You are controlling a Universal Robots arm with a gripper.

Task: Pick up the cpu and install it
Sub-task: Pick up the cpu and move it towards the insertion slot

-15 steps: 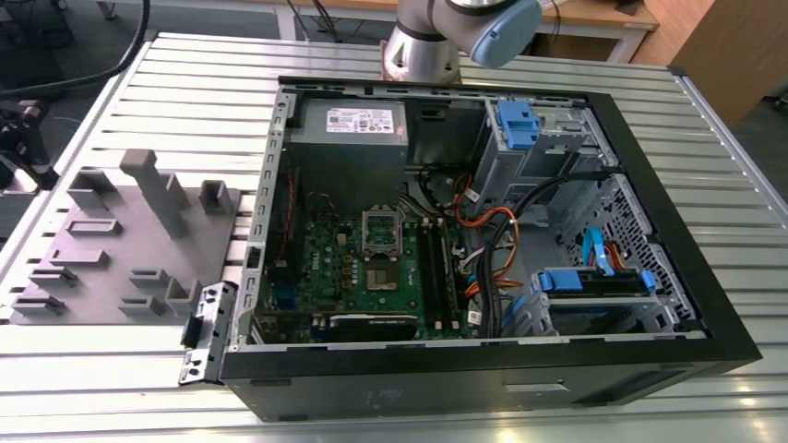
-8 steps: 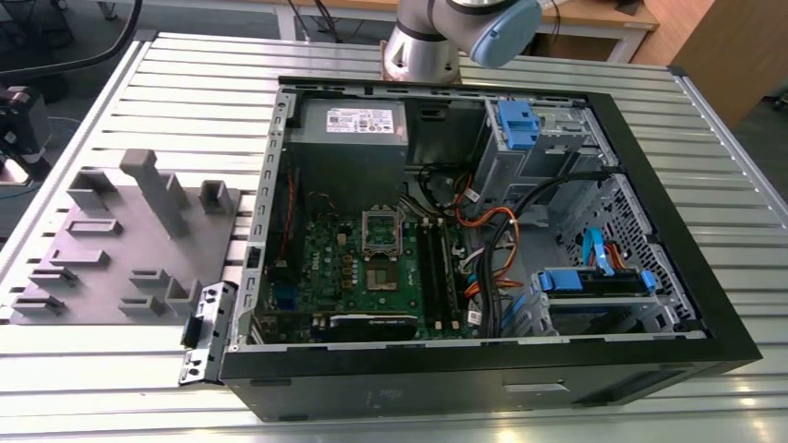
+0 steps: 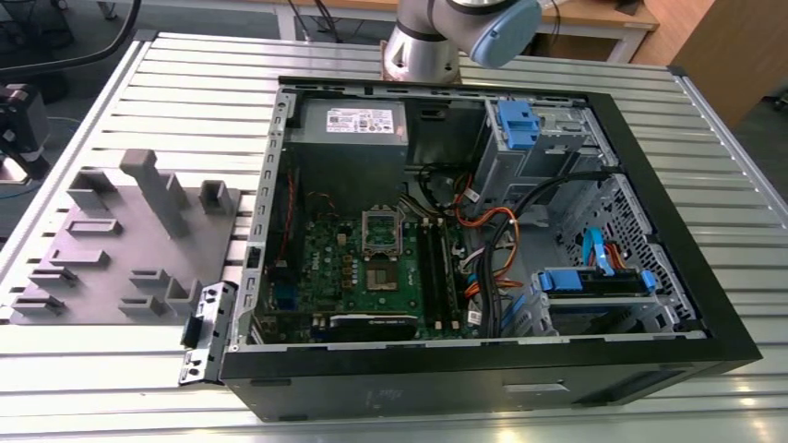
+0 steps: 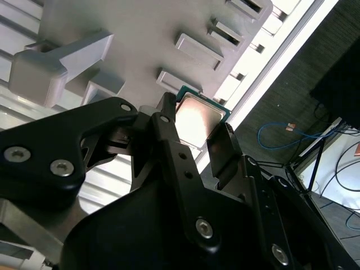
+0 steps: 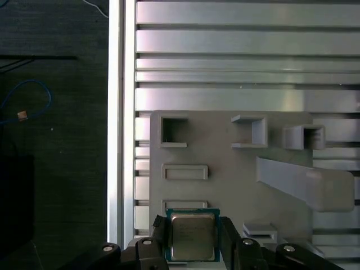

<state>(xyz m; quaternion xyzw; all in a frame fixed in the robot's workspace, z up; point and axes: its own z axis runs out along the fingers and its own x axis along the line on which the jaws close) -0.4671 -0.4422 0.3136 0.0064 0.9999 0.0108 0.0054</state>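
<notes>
While the jaws stand clenched on two opposite edges of the cpu (image 5: 192, 236), the chip lies level between them, its dull silver top facing up, over one edge of the grey holder block (image 5: 225, 174) on the slatted surface (image 5: 236, 50). In the second wrist view the cpu (image 4: 198, 117) shows square between the black tips, with the block behind it. The cpu hangs clear of its pocket.

By my judgement the chip is light, thin and stiff, its metal lid smooth enough to slip, and its underside easily damaged. The narrow green rim is therefore the right place to hold it, with modest force.

In the exterior view the open computer case (image 3: 493, 378) stands just beside the block, with the silver socket frame (image 3: 382, 231) on the green board (image 3: 351, 272).
</notes>
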